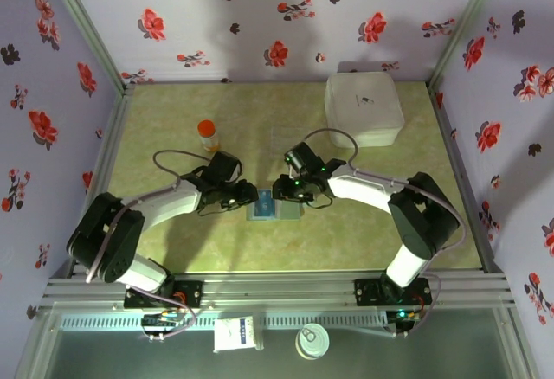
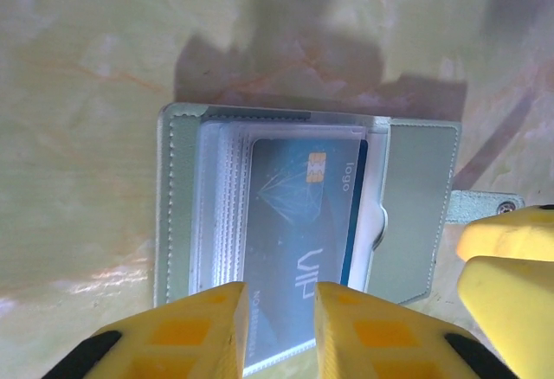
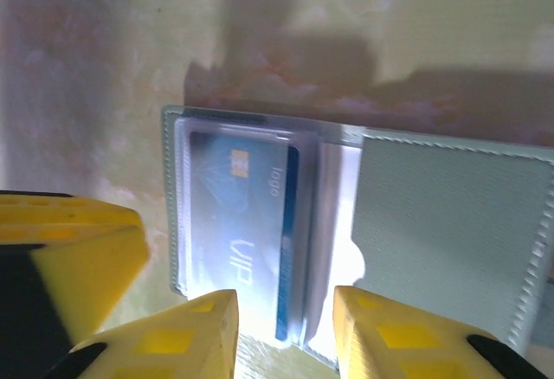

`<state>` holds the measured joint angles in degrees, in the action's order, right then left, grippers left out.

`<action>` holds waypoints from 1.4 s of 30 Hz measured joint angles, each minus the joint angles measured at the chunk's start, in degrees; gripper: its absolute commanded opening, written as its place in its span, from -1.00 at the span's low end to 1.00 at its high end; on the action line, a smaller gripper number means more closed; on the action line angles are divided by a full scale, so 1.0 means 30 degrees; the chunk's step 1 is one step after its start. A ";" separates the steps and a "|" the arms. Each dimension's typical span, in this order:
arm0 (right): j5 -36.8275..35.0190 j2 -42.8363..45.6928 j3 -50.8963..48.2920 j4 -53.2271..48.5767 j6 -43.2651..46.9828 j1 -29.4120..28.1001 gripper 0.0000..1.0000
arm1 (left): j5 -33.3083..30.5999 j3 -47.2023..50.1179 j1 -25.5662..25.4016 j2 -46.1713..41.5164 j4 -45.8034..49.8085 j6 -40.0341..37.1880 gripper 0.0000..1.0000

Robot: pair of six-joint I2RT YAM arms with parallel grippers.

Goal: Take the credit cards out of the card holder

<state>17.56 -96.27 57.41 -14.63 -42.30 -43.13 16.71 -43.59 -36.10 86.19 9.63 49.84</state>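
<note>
The card holder (image 2: 420,206) (image 1: 262,208) lies open and flat on the green table between my two grippers. Its clear sleeves hold a blue credit card (image 2: 299,223) marked VIP, whose near end lies just inside the holder's edge. My left gripper (image 2: 281,331) hovers over that end with its yellow fingers apart and nothing pinched. My right gripper (image 3: 286,336) is open over the same card (image 3: 234,215) and the sleeve edge beside the grey panel (image 3: 441,223). In the top view the left gripper (image 1: 247,197) and the right gripper (image 1: 290,193) meet over the holder.
A large white square box (image 1: 364,108) stands at the back right. An orange-capped bottle (image 1: 208,134) stands behind the left arm. Flowered walls close in the table on three sides. A can (image 1: 312,342) and a small packet (image 1: 238,334) lie below the front rail.
</note>
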 measured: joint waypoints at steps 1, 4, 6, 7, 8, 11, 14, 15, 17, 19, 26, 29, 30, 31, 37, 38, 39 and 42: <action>0.0219 -0.0182 -0.0073 0.0408 -0.0131 0.0000 -0.37 | 0.0022 -0.0066 -0.0007 0.0182 -0.0051 -0.0029 -0.59; 0.0736 -0.0627 -0.0364 0.1450 -0.0488 0.0000 -0.41 | 0.0022 -0.0240 -0.0044 0.0612 -0.0124 -0.0175 -0.69; 0.1027 -0.0794 -0.0466 0.1829 -0.0627 0.0000 -0.44 | 0.0022 -0.0313 -0.0058 0.0809 -0.0182 -0.0240 -0.74; 0.1151 -0.0882 -0.0466 0.1982 -0.0634 0.0000 -0.45 | 0.0022 -0.0328 -0.0073 0.0889 -0.0226 -0.0255 -0.76; 0.1253 -0.0976 -0.0466 0.2222 -0.0641 0.0000 -0.46 | 0.0015 -0.0342 -0.0095 0.0984 -0.0226 -0.0262 -0.77; 0.1596 -0.1311 -0.0466 0.2674 -0.0648 0.0000 -0.49 | 0.0007 -0.0350 -0.0095 0.1333 -0.0219 -0.0321 -0.82; 0.1872 -0.1690 -0.0466 0.2958 -0.0780 0.0000 -0.54 | 0.0000 -0.0350 -0.0095 0.1654 -0.0197 -0.0321 -0.85; 0.1938 -0.1814 -0.0466 0.2987 -0.0780 0.0000 -0.54 | 0.0000 -0.0350 -0.0095 0.1727 -0.0197 -0.0321 -0.86; 0.2033 -0.1923 -0.0466 0.2987 -0.0787 0.0000 -0.55 | 0.0000 -0.0379 -0.0095 0.1749 -0.0197 -0.0321 -0.87; 0.2106 -0.1953 -0.0466 0.3031 -0.0787 0.0000 -0.55 | -0.0015 -0.0386 -0.0095 0.1749 -0.0197 -0.0321 -0.89; 0.2237 -0.2448 -0.0459 0.3169 -0.0780 0.0000 -0.57 | -0.0066 -0.0386 -0.0095 0.1749 -0.0189 -0.0328 -0.89; 0.2288 -0.2579 -0.0437 0.3235 -0.0780 0.0000 -0.57 | -0.0138 -0.0386 -0.0095 0.1749 -0.0168 -0.0328 -0.89; 0.2295 -0.2579 -0.0423 0.3228 -0.0780 0.0000 -0.57 | -0.0146 -0.0386 -0.0095 0.1749 -0.0160 -0.0335 -0.88; 0.2295 -0.2601 -0.0401 0.3228 -0.0780 0.0000 -0.57 | -0.0153 -0.0386 -0.0095 0.1749 -0.0153 -0.0335 -0.87; 0.2011 -0.2601 -0.0197 0.2798 -0.0692 0.0000 -0.55 | -0.0357 -0.0386 -0.0095 0.1632 0.0073 -0.0393 -0.82; 0.1923 -0.2601 -0.0146 0.2674 -0.0619 0.0000 -0.54 | -0.0379 -0.0386 -0.0095 0.1596 0.0138 -0.0401 -0.81; 0.1785 -0.2601 -0.0109 0.2535 -0.0568 0.0000 -0.54 | -0.0430 -0.0386 -0.0095 0.1545 0.0233 -0.0408 -0.81; 0.1545 -0.2586 -0.0036 0.2149 -0.0437 0.0000 -0.55 | -0.0554 -0.0386 -0.0095 0.1421 0.0510 -0.0583 -0.80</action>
<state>22.20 -104.03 57.30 -8.19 -43.62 -43.13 15.05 -44.75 -36.38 90.45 11.16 48.10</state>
